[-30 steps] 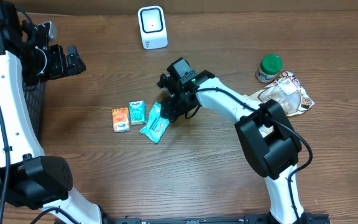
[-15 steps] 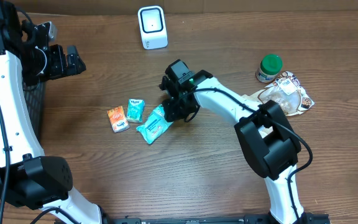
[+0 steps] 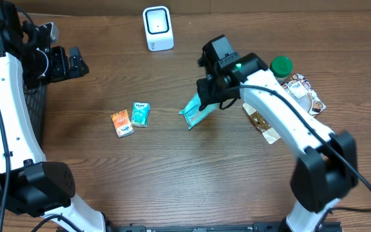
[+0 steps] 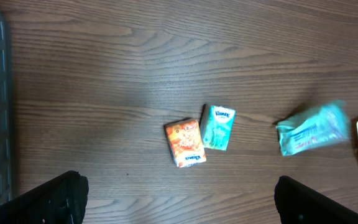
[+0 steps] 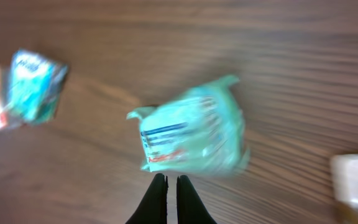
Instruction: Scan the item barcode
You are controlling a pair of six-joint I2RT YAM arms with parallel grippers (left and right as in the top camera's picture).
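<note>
The right jaws are pressed fully together on an edge of the teal packet (image 3: 195, 113), which sticks out just ahead of their tips. The left jaws stand wide apart, holding nothing.

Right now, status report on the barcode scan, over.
Left gripper open, parked at left. Right gripper shut on teal pack. Pack short of scanner, path to it bare.
</note>
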